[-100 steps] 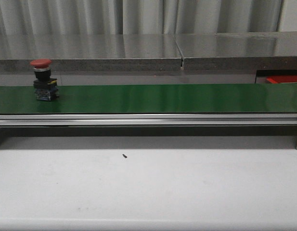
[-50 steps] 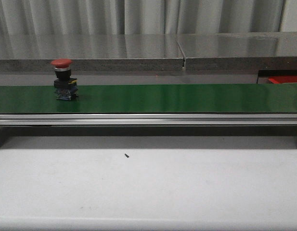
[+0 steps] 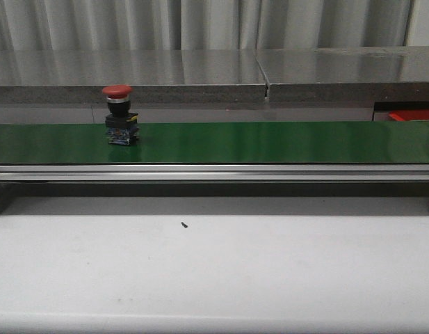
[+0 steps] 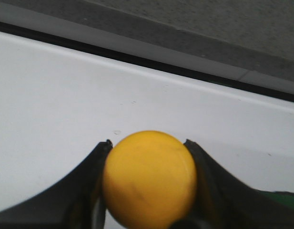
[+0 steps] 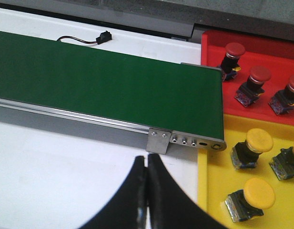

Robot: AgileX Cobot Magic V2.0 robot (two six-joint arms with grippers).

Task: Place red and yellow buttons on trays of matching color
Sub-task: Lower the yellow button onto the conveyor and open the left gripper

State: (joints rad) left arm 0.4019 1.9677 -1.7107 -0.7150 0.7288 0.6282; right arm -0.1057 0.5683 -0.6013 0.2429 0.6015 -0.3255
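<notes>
One red button (image 3: 119, 115) stands upright on the green conveyor belt (image 3: 270, 141) in the front view, toward its left part, and we see the white bench (image 3: 214, 271) in front of the belt with a small dark speck (image 3: 182, 224) on it. At the far right a sliver of the red tray (image 3: 411, 114) shows behind the belt.

From the left wrist view, we see our left gripper (image 4: 149, 179) clenched around a yellow button (image 4: 150, 177), its fingers (image 4: 89, 191) pressing both sides of the cap above the bench.

From the right wrist view, our right gripper (image 5: 147, 191) has its fingers pressed together, grasping nothing, near the belt's end. Beside that end lie the red tray (image 5: 211, 47) with three red buttons and the yellow tray (image 5: 208, 191) with three yellow ones, one partly cut off.
</notes>
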